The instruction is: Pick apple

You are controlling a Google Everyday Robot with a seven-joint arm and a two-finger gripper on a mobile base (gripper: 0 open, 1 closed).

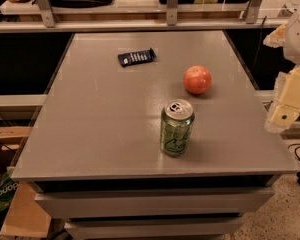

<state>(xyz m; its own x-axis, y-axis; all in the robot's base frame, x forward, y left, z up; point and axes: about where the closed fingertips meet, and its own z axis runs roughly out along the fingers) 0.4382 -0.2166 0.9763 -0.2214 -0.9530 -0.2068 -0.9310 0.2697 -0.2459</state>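
The apple (197, 79) is round and reddish-orange with paler patches. It sits on the grey table (105, 124), right of the middle. My gripper (285, 115) shows as pale, cream-coloured parts at the right edge of the view, beyond the table's right side. It is well to the right of the apple, a little nearer than it, and it touches nothing.
A green drink can (176, 127) stands upright in front of the apple, near the table's front edge. A dark flat packet (136, 57) lies at the back, left of the apple. A shelf rail (140, 24) runs behind the table. Boxes (10, 204) sit on the floor at left.
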